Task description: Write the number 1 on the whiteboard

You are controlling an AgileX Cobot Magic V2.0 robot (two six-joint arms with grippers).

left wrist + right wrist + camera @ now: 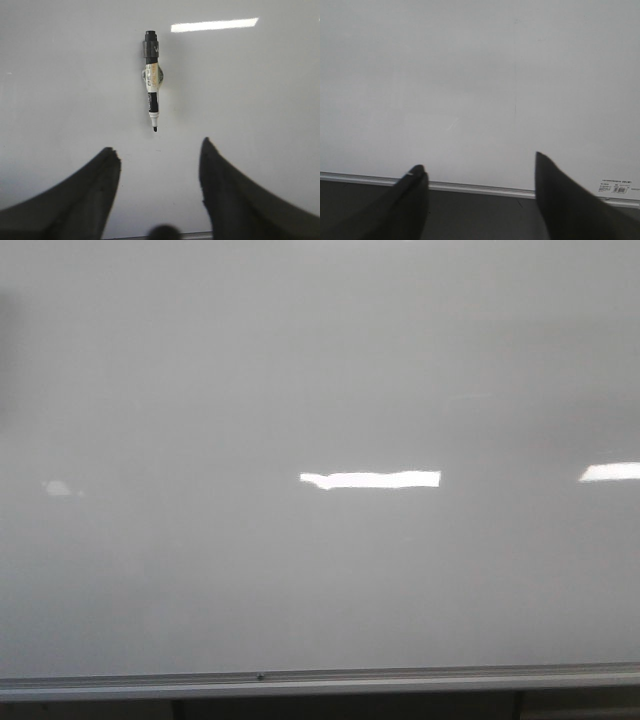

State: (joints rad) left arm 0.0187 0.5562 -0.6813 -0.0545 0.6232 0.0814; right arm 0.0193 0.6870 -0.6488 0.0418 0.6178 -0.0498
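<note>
Currently: whiteboard (320,370) unmarked; marker (152,80) on board; both end effectors agape

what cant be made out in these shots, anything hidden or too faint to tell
- Number 1: no clear stroke; the thin line in the right wrist view is too faint to call.
- Marker on the whiteboard: label text too small; appears only in the left wrist view.
- Left gripper and right gripper: fingers cut off by the frame edge; absent from the front view.
- Sticker: print too small.

pale grey whiteboard (320,370), black-and-white marker (152,80)
</note>
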